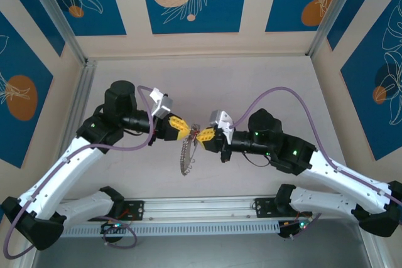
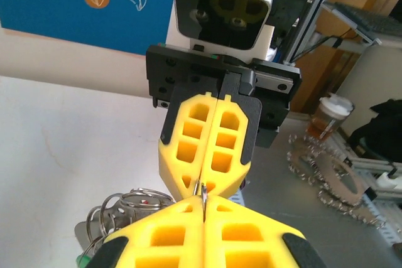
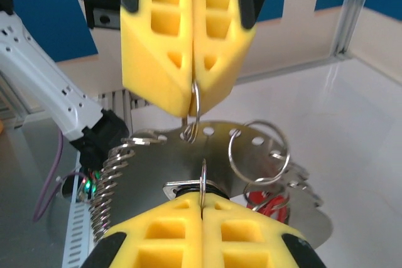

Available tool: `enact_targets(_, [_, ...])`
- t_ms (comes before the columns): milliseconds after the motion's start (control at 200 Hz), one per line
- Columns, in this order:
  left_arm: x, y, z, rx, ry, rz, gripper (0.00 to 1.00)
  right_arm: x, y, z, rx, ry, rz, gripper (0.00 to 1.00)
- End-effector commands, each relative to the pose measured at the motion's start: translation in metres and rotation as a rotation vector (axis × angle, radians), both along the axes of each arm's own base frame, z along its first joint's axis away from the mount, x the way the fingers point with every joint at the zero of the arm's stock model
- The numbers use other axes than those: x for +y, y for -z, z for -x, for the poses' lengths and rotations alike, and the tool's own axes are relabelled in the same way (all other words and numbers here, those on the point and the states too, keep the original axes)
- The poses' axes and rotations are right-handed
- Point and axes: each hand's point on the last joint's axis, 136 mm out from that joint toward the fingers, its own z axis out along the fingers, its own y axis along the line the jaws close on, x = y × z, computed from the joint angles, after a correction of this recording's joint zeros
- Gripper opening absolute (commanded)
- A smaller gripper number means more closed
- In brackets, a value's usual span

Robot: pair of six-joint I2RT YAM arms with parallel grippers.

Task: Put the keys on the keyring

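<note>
Keyring (image 1: 184,158) near left tool (image 1: 185,131), right tool (image 1: 201,135), both pinching thin ring (image 2: 202,194)

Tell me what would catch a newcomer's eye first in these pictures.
Two yellow-fingered grippers meet tip to tip over the middle of the table, the left gripper and right gripper both shut. Between them hangs the keyring, a thin loop fringed with silvery pieces, pinched by both. The walls carry blue panels with orange circles.

Large thin silvery fringed keyring (image 1: 184,157), tilted, central
</note>
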Motion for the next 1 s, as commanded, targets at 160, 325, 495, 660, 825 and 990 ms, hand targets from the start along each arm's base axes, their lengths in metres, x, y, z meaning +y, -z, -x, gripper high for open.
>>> enact_targets(160, [-0.003, -0.033, 0.008, 0.015, 0.071, 0.082, 0.0, -0.009, -0.031, -0.01, -0.063, 0.085, -0.104, 0.0])
enact_targets(325, [-0.006, -0.04, 0.004, 0.028, 0.074, 0.098, 0.0, -0.015, -0.042, -0.003, -0.085, 0.066, -0.159, 0.0])
enact_targets(495, [-0.008, -0.047, 0.001, 0.032, 0.077, 0.125, 0.0, -0.021, -0.045, 0.003, -0.076, 0.059, -0.202, 0.0])
enact_targets(660, [-0.009, -0.051, 0.0, 0.029, 0.071, 0.14, 0.0, -0.019, -0.043, 0.004, -0.052, 0.048, -0.214, 0.0])
enact_targets(825, [-0.008, -0.051, -0.001, 0.02, 0.053, 0.14, 0.0, -0.02, -0.046, 0.001, -0.013, 0.036, -0.258, 0.0])
enact_targets(990, [-0.009, -0.048, -0.004, 0.01, 0.038, 0.136, 0.0, -0.018, -0.051, 0.004, -0.001, 0.017, -0.282, 0.0])
